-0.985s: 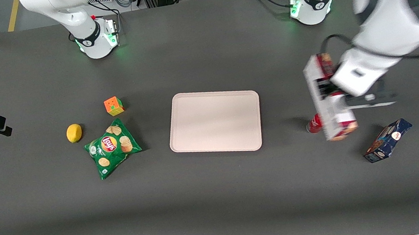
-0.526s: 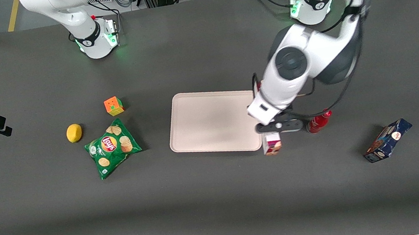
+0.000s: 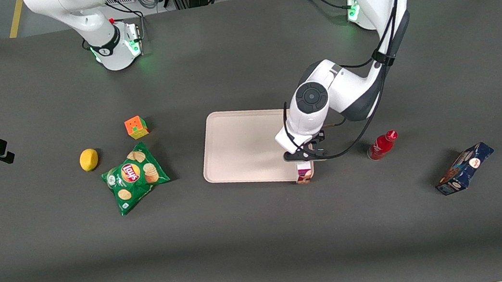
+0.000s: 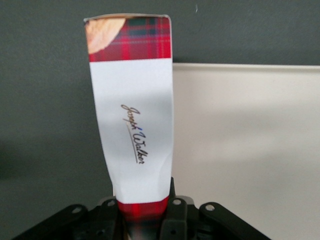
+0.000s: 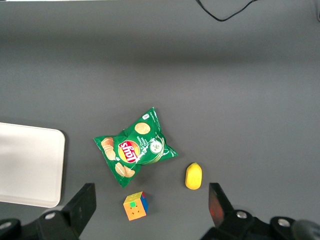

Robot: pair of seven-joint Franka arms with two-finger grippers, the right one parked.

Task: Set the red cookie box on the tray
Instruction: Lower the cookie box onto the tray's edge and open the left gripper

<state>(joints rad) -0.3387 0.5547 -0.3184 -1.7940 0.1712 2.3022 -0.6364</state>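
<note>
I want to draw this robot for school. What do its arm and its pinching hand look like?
The working arm is smooth white with rounded joints, a grey round cap on one joint, and thin black cables looping alongside. Its base glows green. The gripper over the tray's edge is black, with small silver screws showing in the wrist view.

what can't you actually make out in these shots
- Front view: most of the long red plaid cookie box is covered by the working arm; only its near end shows at the pale pink flat tray corner.
- Front view: the left gripper sits under the wrist.
- Left wrist view: the gripper base holds the box, whose clamped end is cut off; whether it touches the tray cannot be told.
</note>
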